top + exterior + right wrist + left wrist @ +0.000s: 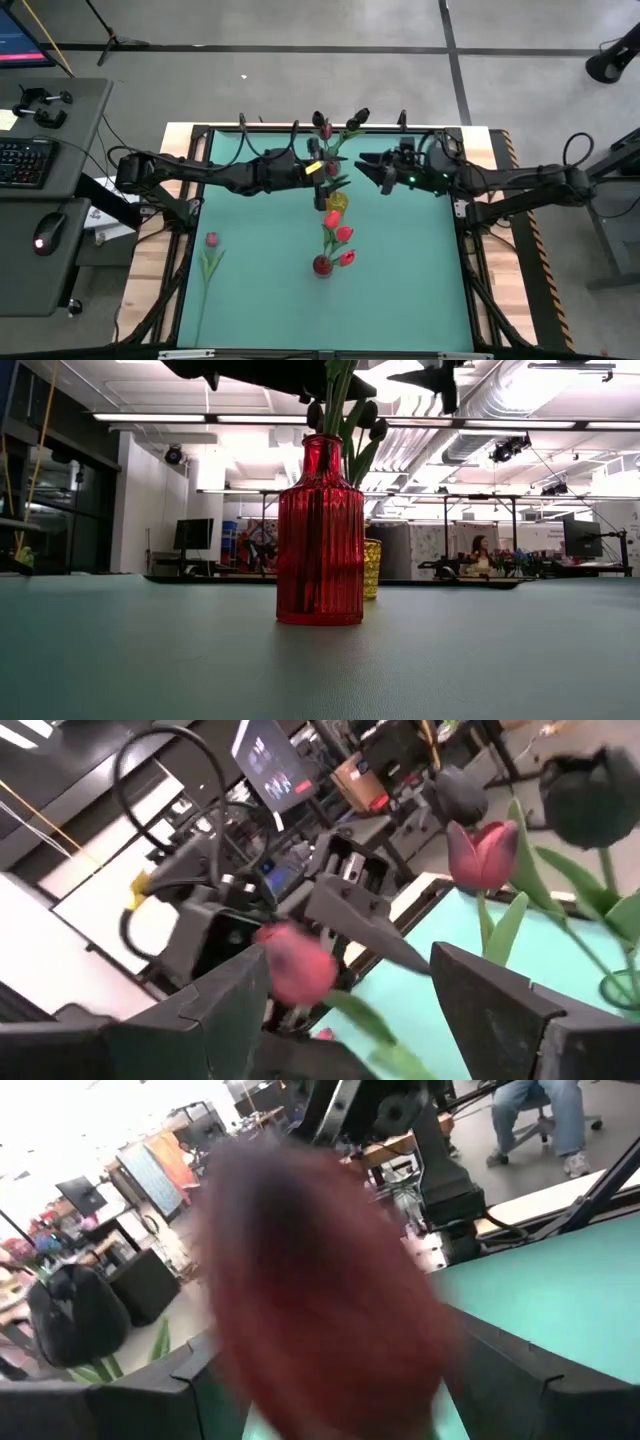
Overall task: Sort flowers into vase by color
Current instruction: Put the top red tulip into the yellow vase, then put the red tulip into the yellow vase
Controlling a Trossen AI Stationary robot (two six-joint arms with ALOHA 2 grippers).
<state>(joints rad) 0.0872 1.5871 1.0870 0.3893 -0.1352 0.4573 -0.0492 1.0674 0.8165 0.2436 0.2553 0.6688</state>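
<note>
Nearest me on the worktop (420, 270) stands the red vase (320, 535), red tulips (340, 238) already in it. One pink tulip (211, 242) lies loose off to the left, well apart. Behind the red vase, the yellow vase (371, 568). Above and beyond it hangs the left gripper (322, 168) with a maroon tulip head (320, 1290) filling its wrist view. Its jaws don't grip the stem. The right gripper (382, 172) faces it, jaws open, empty. Farthest back stand the dark tulips (590, 800). I judge we're mid-placement. Next, the left gripper needs to back away from this maroon bloom.
</note>
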